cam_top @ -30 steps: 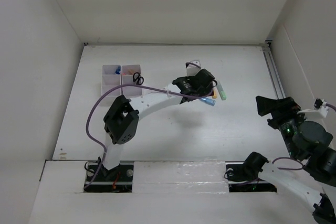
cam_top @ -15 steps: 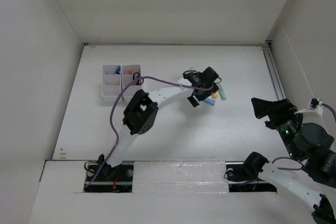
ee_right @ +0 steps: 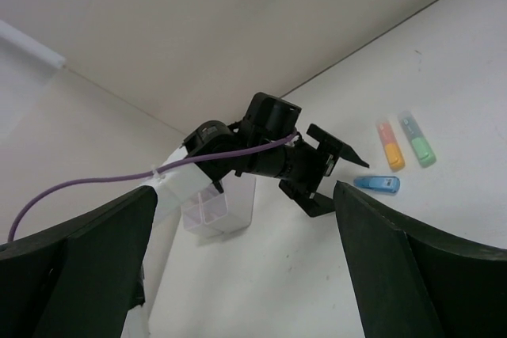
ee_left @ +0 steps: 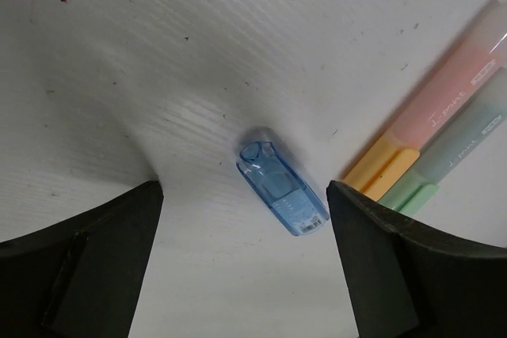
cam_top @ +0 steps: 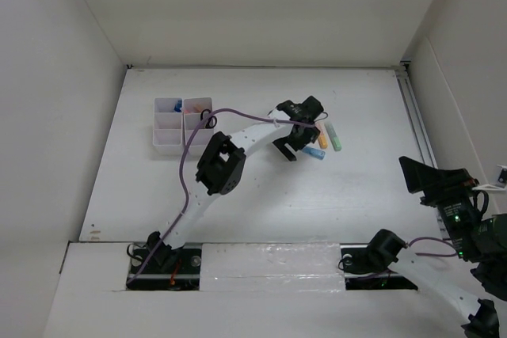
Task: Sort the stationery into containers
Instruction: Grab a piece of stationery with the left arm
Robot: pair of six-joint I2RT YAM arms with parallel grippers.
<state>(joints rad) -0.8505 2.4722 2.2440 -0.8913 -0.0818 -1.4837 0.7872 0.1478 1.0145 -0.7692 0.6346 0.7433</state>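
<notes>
Blue marker (ee_left: pixel 283 190) lies flat on the white table (cam_top: pixel 238 187), in the gap between the widely spread fingers of the left gripper (ee_left: pixel 242 191), touching neither. Just to its upper right in the left wrist view, the orange marker (ee_left: pixel 428 112) and green marker (ee_left: pixel 463 148) lie side by side, a small gap apart. From above, the left arm reaches long across the middle of the frame, wrist tipped down over the 3 markers. The right gripper (ee_right: pixel 245 189), fingers wide and holding nothing, hangs off the table at lower right. The top view shows the organizer (cam_top: pixel 170 146) at upper left, with scissors (cam_top: pixel 208 119) in 1 compartment.
</notes>
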